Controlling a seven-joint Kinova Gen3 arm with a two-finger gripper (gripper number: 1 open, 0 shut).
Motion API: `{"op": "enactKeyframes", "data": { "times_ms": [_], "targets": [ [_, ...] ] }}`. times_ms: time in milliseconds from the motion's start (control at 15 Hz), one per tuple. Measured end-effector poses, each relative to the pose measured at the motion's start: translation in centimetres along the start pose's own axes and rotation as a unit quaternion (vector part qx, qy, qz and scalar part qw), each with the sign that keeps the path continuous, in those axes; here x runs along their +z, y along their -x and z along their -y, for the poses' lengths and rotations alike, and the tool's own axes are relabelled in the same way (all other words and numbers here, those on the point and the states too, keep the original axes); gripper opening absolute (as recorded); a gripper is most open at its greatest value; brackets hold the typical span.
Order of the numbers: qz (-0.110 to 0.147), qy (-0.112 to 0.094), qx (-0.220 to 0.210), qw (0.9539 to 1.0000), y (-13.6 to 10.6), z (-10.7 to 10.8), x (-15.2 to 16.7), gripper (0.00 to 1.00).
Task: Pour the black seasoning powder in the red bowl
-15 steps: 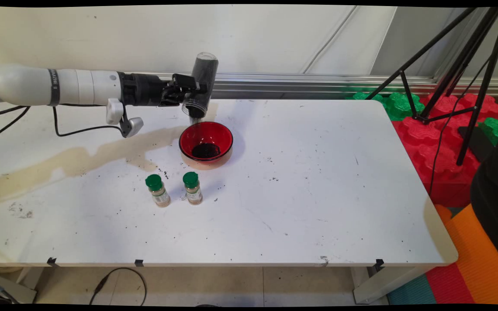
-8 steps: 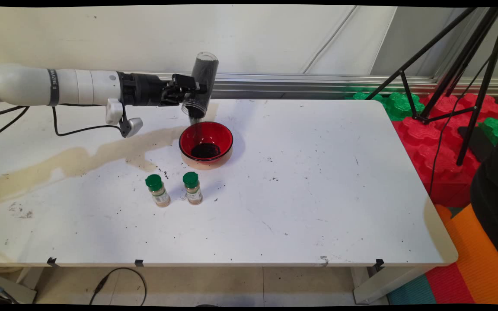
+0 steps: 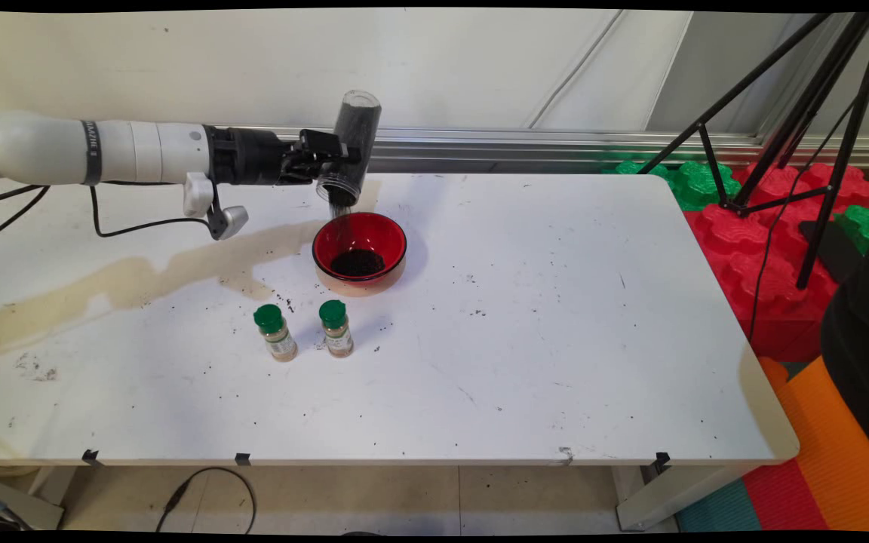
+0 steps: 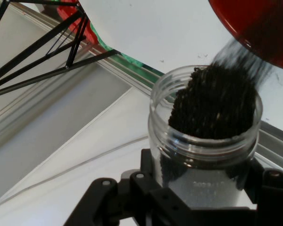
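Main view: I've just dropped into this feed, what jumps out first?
The gripper holds a clear jar upended over the red bowl at the table's middle back, and dark grains stream from its mouth onto a dark heap in the bowl. Two green-capped spice bottles stand just in front, beside the arm's long tan shadow running left.

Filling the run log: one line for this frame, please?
tool: shut on clear jar | jar: tipped mouth-down, black grains falling | below: red bowl, dark pile inside | nearby: two green-capped bottles, upright
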Motion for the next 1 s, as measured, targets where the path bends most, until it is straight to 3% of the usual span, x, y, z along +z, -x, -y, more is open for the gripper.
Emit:
{"op": "enactKeyframes", "data": {
  "times_ms": [1000],
  "targets": [
    [-0.004,0.003,-0.044,0.999,-0.12,0.2,-0.26,0.0]
  ]
}}
